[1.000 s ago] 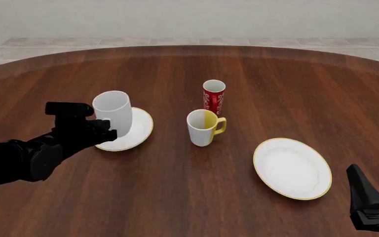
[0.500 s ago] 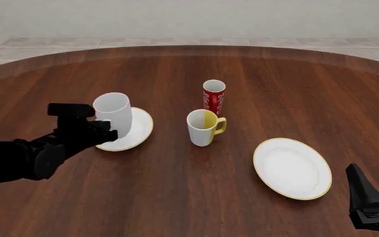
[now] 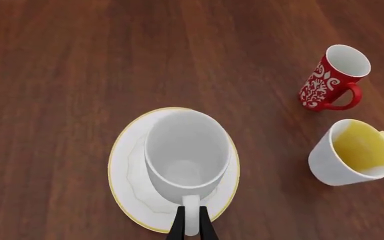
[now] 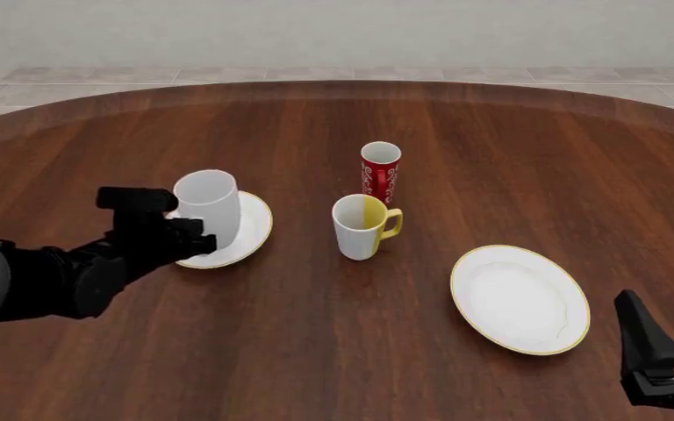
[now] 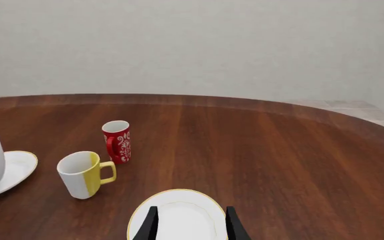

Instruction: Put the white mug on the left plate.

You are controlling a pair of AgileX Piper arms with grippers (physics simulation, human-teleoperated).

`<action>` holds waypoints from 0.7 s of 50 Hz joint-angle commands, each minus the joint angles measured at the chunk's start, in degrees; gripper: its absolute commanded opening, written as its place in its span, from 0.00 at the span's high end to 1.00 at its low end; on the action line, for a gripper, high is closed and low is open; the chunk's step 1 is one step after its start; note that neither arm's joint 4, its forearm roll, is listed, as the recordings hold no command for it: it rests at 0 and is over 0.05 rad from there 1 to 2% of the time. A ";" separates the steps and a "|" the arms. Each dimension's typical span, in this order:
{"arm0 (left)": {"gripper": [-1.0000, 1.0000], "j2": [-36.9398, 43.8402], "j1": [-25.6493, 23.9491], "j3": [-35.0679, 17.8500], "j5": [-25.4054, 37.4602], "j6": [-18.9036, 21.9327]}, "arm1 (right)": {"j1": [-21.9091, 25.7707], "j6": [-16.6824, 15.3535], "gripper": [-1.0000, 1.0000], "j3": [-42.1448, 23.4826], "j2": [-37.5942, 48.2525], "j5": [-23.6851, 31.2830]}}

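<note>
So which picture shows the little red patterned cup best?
The left wrist view: the slim red patterned cup is close, showing its white swirls and handle. The front view hides its base behind the yellow-handled mug; the right wrist view shows it small.

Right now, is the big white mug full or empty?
Empty. The left wrist view looks straight into the white mug and shows only its bare white bottom.

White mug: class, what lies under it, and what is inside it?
Under the white mug lies the left plate; its rim shows around the mug, its middle is covered. Inside, the mug looks empty. The left claw pinches its handle.
</note>
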 commanded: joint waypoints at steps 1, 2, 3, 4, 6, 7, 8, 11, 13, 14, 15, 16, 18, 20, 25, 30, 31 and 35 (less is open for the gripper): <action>1.00 1.84 0.02 -0.87 -0.78 0.24 | -0.04 -0.05 0.00 0.01 0.95 -0.83; 1.00 1.99 0.07 -0.95 -0.79 0.26 | -0.04 -0.05 0.00 0.01 1.16 -1.02; 1.00 2.21 0.08 -1.00 -0.88 0.25 | -0.03 -0.05 0.00 0.02 1.29 -1.13; 1.00 2.40 0.08 -1.06 -0.93 0.15 | -0.03 -0.06 0.00 0.02 1.45 -1.28; 1.00 2.66 0.23 -1.09 -1.01 0.29 | -0.05 -0.04 0.00 0.02 1.63 -1.44; 1.00 2.66 0.23 -1.09 -1.01 0.29 | -0.05 -0.04 0.00 0.02 1.64 -1.45; 1.00 2.77 0.18 -1.09 -1.08 0.15 | -0.07 -0.05 0.00 0.02 1.86 -1.64; 1.00 2.88 0.38 -1.12 -1.14 0.22 | -0.05 -0.07 0.00 0.02 2.00 -1.75; 1.00 2.84 0.40 -1.08 -1.08 0.29 | -0.04 -0.05 0.00 0.03 1.85 -1.58; 1.00 2.77 0.37 -1.07 -1.06 0.28 | -0.02 -0.07 0.00 0.03 1.81 -1.53; 1.00 2.75 0.45 -1.05 -1.07 0.38 | -0.01 -0.10 0.00 0.03 1.76 -1.48; 1.00 2.86 0.46 -1.02 -1.19 0.31 | -0.01 -0.11 0.00 0.03 1.73 -1.45; 1.00 2.80 0.45 -0.98 -1.21 0.34 | -0.02 -0.12 0.00 0.03 1.61 -1.33; 1.00 2.85 0.49 -1.00 -1.20 0.28 | -0.02 -0.11 0.00 0.03 1.53 -1.25; 1.00 2.58 0.46 -0.95 -1.08 0.34 | -0.04 -0.11 0.00 0.03 1.32 -1.07; 1.00 2.18 0.69 -0.78 -0.98 0.62 | -0.03 -0.11 0.00 0.03 1.10 -0.84; 1.00 2.18 0.70 -0.75 -0.98 0.63 | -0.02 -0.12 0.00 0.03 1.06 -0.81; 1.00 2.19 0.84 -0.66 -1.05 0.72 | -0.02 -0.09 0.00 0.03 0.82 -0.60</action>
